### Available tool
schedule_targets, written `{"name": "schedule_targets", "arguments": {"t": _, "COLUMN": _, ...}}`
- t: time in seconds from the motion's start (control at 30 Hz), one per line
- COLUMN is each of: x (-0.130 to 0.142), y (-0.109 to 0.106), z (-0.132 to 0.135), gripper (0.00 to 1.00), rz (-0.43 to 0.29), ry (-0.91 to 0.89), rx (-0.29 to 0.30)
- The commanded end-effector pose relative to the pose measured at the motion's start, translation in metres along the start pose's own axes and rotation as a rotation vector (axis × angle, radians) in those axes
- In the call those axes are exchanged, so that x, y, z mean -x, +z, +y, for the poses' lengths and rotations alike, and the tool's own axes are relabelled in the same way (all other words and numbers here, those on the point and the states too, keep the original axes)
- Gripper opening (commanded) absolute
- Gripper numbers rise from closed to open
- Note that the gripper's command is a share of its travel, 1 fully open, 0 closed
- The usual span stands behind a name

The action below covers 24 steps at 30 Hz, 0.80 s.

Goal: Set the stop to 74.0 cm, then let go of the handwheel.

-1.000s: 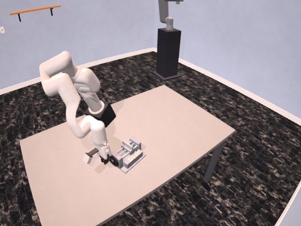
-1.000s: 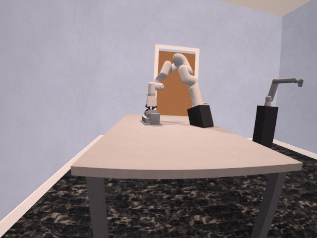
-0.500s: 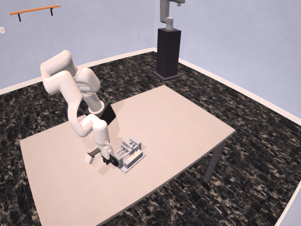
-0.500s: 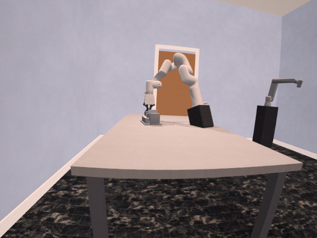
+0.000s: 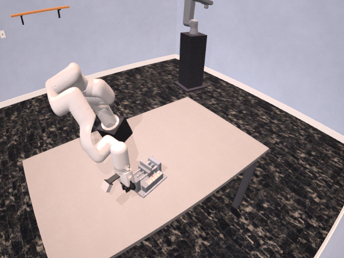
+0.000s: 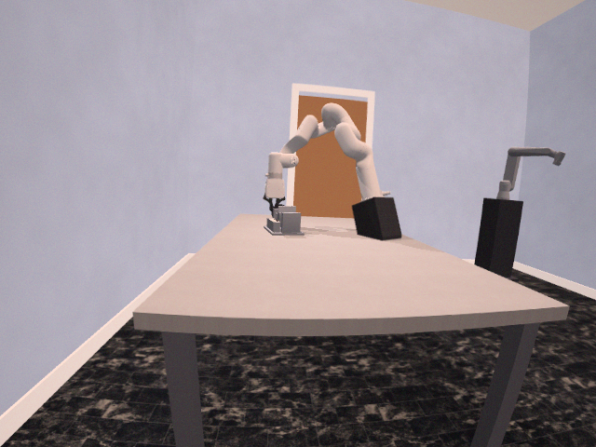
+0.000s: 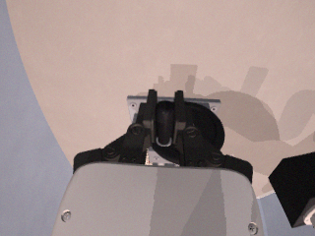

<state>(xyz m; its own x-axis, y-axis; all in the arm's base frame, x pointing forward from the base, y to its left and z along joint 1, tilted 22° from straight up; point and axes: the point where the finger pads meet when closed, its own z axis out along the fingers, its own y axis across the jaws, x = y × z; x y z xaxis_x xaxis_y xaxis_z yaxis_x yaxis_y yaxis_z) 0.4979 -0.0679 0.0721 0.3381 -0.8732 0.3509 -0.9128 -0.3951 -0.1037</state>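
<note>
We see a smooth, off-white arm (image 5: 83, 108) (image 6: 368, 173) with rounded, tube-like segments and thin seam lines. Its gripper (image 5: 128, 187) (image 6: 274, 204) (image 7: 165, 101) has black, angular linkages with round pivots and slim fingers. Behind them we see a pale grey housing (image 7: 113, 202) carrying a small screw near each side.
</note>
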Motion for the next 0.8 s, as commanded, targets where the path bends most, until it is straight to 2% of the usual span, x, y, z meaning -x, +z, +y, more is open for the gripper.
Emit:
{"name": "schedule_targets", "arguments": {"t": 0.0, "x": 0.000, "y": 0.004, "z": -0.003, "gripper": 0.06, "rz": 0.002, "ry": 0.000, "rx": 0.001}}
{"name": "schedule_targets", "arguments": {"t": 0.5, "x": 0.000, "y": 0.035, "z": -0.004, "gripper": 0.06, "rz": 0.002, "ry": 0.000, "rx": 0.001}}
{"name": "schedule_targets", "arguments": {"t": 0.77, "x": 0.000, "y": 0.051, "z": 0.014, "gripper": 0.06, "rz": 0.002, "ry": 0.000, "rx": 0.001}}
